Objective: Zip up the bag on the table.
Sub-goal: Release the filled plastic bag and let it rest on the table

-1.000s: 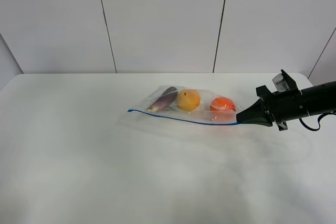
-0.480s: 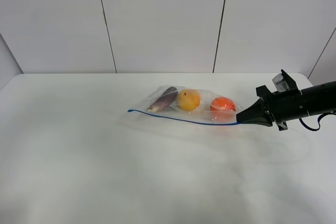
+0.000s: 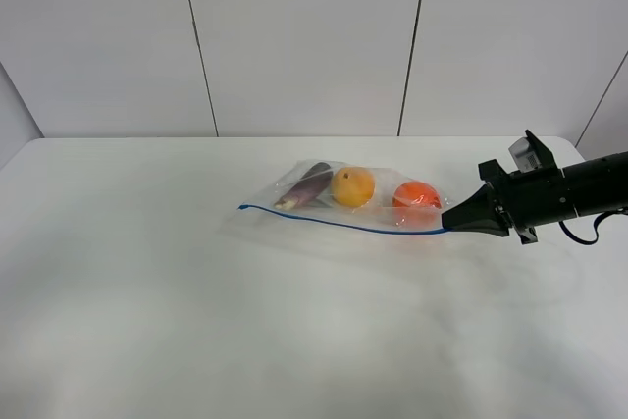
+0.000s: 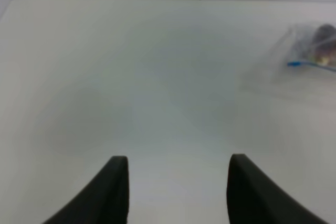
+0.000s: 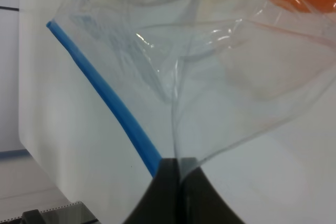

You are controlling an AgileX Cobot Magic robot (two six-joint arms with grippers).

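The clear bag [image 3: 353, 205] lies on the white table [image 3: 196, 291] right of centre, its blue zipper strip [image 3: 334, 221] along the near edge. Through the plastic show a purple eggplant [image 3: 304, 186], a round yellow-orange fruit [image 3: 353, 186] and an orange [image 3: 417, 194]. My right gripper [image 3: 449, 228] is shut on the bag's right end at the zipper strip [image 5: 113, 108]; its wrist view shows the fingertips [image 5: 169, 174] pinching the plastic. My left gripper [image 4: 176, 192] is open over bare table, far from the bag [image 4: 315, 51], and does not appear in the high view.
The grey panelled wall [image 3: 314, 36] rises behind the table's far edge. The right arm [image 3: 579, 193] reaches in from the right side.
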